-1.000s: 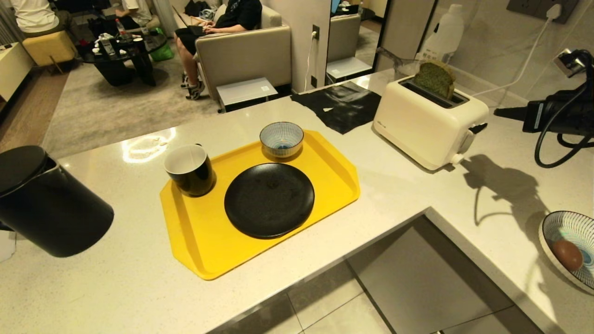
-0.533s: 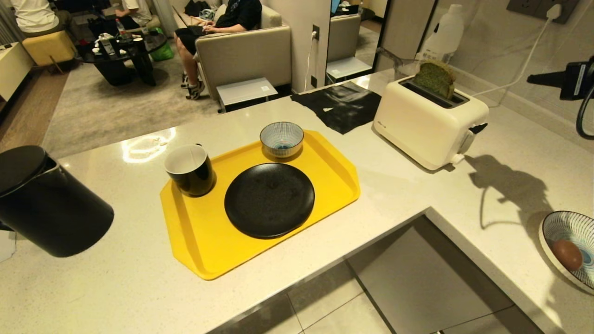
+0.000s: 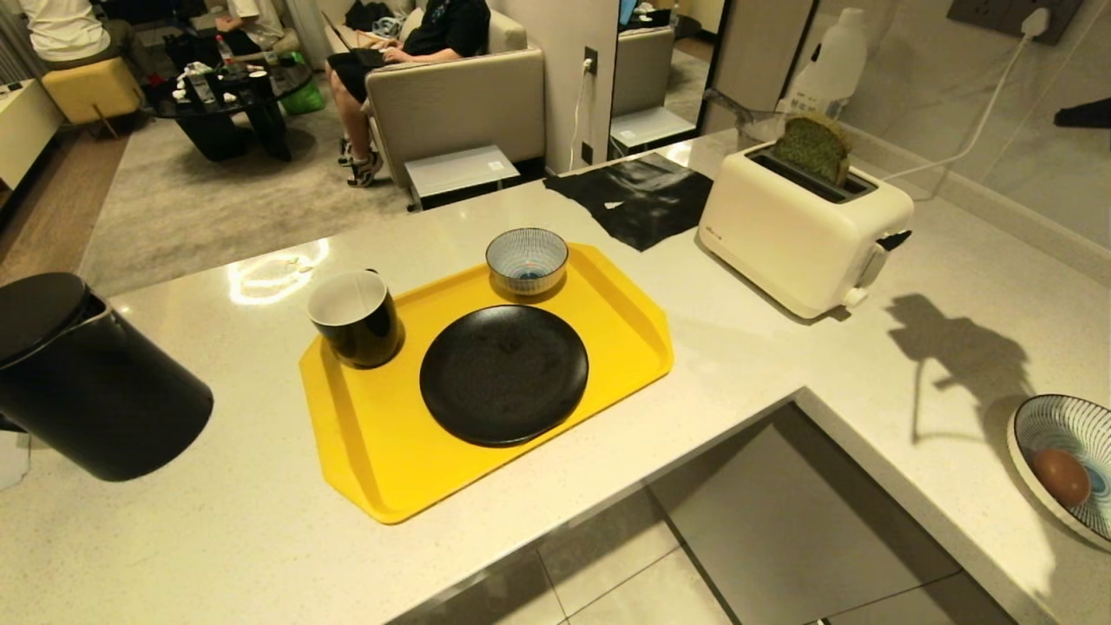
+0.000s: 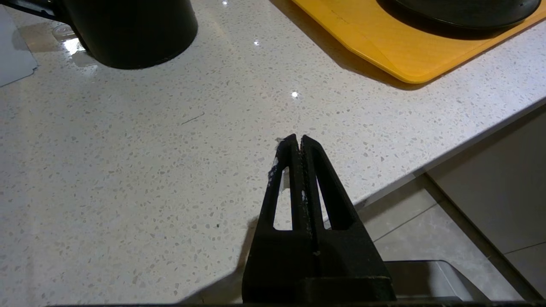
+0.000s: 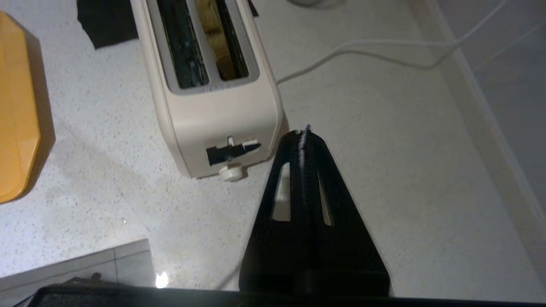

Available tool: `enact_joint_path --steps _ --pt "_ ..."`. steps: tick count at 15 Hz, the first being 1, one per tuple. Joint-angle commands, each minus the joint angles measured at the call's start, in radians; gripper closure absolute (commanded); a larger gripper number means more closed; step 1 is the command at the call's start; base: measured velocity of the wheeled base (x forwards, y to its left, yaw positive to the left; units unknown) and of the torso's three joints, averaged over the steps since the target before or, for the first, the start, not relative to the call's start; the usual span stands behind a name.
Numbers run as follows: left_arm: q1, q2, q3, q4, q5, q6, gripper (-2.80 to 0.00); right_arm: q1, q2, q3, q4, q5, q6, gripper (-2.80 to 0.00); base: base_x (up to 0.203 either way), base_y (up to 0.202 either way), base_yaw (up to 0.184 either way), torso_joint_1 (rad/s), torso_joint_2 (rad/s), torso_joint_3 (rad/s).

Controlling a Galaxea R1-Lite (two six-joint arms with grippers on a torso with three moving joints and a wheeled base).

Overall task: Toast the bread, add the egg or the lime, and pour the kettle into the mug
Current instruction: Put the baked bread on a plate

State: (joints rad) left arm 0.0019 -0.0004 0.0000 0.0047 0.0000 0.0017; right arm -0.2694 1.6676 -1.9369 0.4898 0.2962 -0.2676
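Here the right pincer (image 5: 303, 133), pressed together and holding nothing, hangs above bare bench (image 3: 764, 347) just beside the toaster's (image 3: 803, 227) lever end. The bread (image 3: 813, 148) stands upright in the toaster's far slot. The left pincer (image 4: 297, 143), also pressed together, hovers over open bench near its front edge, between the kettle (image 3: 82, 382) and the yellow tray (image 3: 373, 451). The mug (image 3: 356, 317) sits at the tray's left rim. The egg (image 3: 1061, 476) lies in a striped bowl (image 3: 1050, 425) at the right edge.
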Motion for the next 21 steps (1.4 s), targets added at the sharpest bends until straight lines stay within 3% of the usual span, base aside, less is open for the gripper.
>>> enact_joint_path --steps 1,5,9,14,18,21 --pt "0.0 0.0 0.0 0.0 0.0 0.0 0.0 0.011 0.023 -0.018 -0.015 0.001 -0.018 -2.8 0.0 0.0 0.0 0.0 0.0 0.0" --pt "0.001 0.0 0.0 0.0 0.0 0.0 0.0 0.031 0.117 -0.025 -0.127 -0.004 -0.12 -2.8 0.0 0.0 0.0 0.0 0.0 0.0" --pt "0.001 -0.001 0.0 0.0 0.0 0.0 0.0 0.045 0.165 -0.025 -0.16 0.004 -0.121 -2.8 0.0 0.0 0.0 0.0 0.0 0.0" --pt "0.0 -0.001 0.0 0.0 0.0 0.0 0.0 0.131 0.257 -0.025 -0.386 0.066 -0.097 -2.8 0.0 0.0 0.0 0.0 0.0 0.0" --pt "0.001 0.0 0.0 0.0 0.0 0.0 0.0 0.204 0.295 -0.025 -0.443 0.059 -0.103 -2.8 0.0 0.0 0.0 0.0 0.0 0.0" --pt "0.0 0.0 0.0 0.0 0.0 0.0 0.0 0.225 0.336 -0.025 -0.504 -0.001 -0.108 -2.8 0.0 0.0 0.0 0.0 0.0 0.0"
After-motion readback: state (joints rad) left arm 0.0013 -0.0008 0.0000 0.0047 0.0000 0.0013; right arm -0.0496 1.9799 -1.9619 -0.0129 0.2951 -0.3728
